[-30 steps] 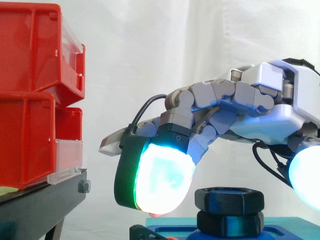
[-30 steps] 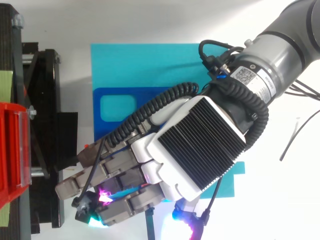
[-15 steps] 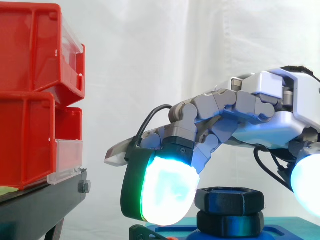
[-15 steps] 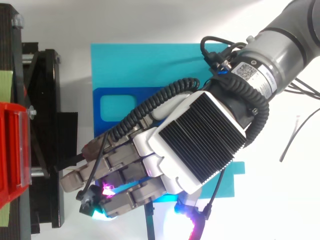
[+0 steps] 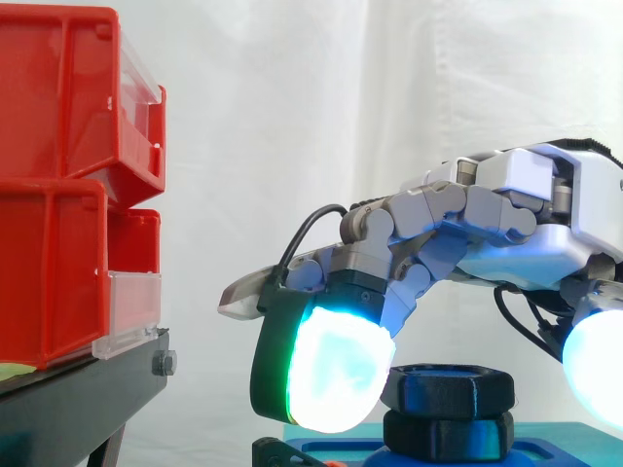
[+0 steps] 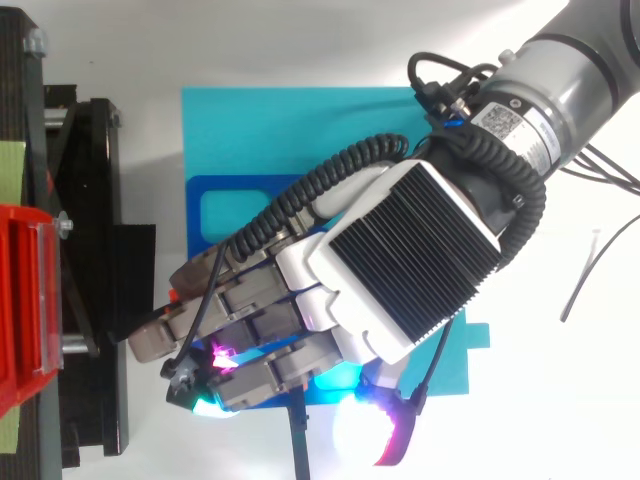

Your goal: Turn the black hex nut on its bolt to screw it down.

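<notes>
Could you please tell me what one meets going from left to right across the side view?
Stacked red bins → a glowing fingertip pad of the hand → the black hex nut → a second glowing pad at the right edge.

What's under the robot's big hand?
A black hex nut sits under the hand, stacked on a second black hex piece on a blue base. The bolt's thread is covered, so it can't be seen.

White curtain (image 5: 292, 107) behind; red bins (image 5: 54, 243) (stacked) on black stand (image 5: 68, 409)
</notes>
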`<action>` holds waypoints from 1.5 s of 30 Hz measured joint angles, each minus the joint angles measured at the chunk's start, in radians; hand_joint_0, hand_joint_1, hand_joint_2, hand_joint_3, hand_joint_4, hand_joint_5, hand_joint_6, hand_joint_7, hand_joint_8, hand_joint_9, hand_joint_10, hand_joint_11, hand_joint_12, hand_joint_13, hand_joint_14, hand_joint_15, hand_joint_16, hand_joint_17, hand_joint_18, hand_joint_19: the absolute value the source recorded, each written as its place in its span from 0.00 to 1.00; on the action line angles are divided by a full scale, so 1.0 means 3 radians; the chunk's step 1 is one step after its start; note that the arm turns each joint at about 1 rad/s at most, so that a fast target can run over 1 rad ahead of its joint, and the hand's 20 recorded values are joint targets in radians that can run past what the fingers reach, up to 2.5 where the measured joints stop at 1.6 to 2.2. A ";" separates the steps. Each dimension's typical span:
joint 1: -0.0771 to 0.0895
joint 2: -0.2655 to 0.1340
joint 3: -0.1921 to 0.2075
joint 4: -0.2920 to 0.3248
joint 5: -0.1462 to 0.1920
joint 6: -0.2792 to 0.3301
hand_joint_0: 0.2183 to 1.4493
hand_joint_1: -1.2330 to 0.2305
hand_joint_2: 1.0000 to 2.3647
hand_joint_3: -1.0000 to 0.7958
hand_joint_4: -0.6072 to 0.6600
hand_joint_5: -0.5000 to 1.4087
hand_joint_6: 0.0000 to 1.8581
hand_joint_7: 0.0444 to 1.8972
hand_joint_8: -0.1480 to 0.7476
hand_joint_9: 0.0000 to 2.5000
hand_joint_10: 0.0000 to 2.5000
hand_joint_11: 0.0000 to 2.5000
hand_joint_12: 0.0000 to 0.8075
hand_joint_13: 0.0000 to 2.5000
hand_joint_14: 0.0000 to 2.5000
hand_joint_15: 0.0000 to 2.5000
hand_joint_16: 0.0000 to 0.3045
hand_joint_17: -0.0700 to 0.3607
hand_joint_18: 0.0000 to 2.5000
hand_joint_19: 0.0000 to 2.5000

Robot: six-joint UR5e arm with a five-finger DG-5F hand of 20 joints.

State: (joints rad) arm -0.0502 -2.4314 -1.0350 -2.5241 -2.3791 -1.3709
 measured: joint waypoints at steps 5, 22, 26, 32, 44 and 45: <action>-0.0019 -0.0001 0.0000 0.0024 -0.0064 -0.0050 0.22 0.60 0.00 0.28 0.71 0.22 0.35 0.48 0.53 0.32 0.00 0.17 0.41 0.17 0.00 0.05 0.17 0.44 0.20 0.21; -0.0109 -0.0003 -0.0021 0.0065 -0.0212 -0.0153 0.22 0.61 0.00 0.28 0.71 0.22 0.33 0.52 0.53 0.33 0.00 0.17 0.41 0.17 0.00 0.05 0.18 0.44 0.20 0.21; -0.0125 -0.0003 -0.0067 0.0110 -0.0219 -0.0170 0.22 0.61 0.00 0.28 0.71 0.23 0.32 0.54 0.53 0.32 0.00 0.16 0.41 0.17 0.00 0.05 0.18 0.44 0.20 0.21; -0.0144 -0.0001 -0.0131 0.0274 -0.0253 -0.0185 0.22 0.61 0.00 0.28 0.70 0.23 0.31 0.55 0.53 0.33 0.00 0.17 0.41 0.17 0.00 0.05 0.18 0.44 0.20 0.21; -0.0187 -0.0004 -0.0139 0.0321 -0.0288 -0.0181 0.22 0.62 0.00 0.28 0.70 0.23 0.31 0.56 0.53 0.33 0.00 0.17 0.41 0.17 0.00 0.05 0.18 0.44 0.20 0.21; -0.0191 -0.0004 -0.0139 0.0328 -0.0290 -0.0184 0.21 0.62 0.00 0.28 0.71 0.23 0.31 0.56 0.53 0.33 0.00 0.17 0.41 0.17 0.00 0.05 0.18 0.45 0.20 0.21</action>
State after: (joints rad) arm -0.1076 -2.4325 -1.0768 -2.4258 -2.4660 -1.4260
